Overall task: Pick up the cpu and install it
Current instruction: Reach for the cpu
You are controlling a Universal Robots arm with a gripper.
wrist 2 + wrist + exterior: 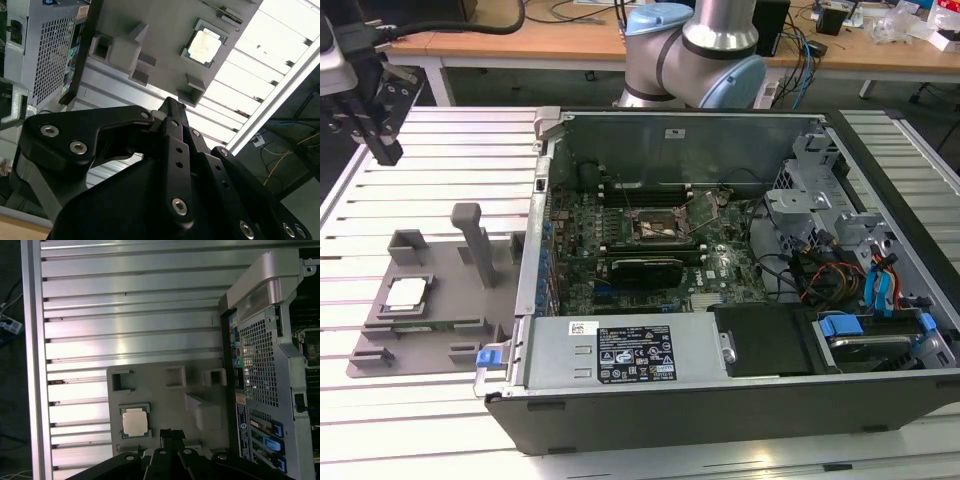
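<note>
Exterior view: upper body of the hand [384,148] runs off the exterior view's left; arm [695,50] cut by the top edge. Label print on the computer case [720,425] too small to tell. First wrist view: hand's black links hide one edge of the grey tray [170,405].

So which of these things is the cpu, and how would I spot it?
Start at the big open computer case; on the exterior view's left of it, a grey plastic tray lies on the slatted table. The cpu is the thin square chip seated in a recess of that tray, the one shiny silver piece on dull grey plastic.
</note>
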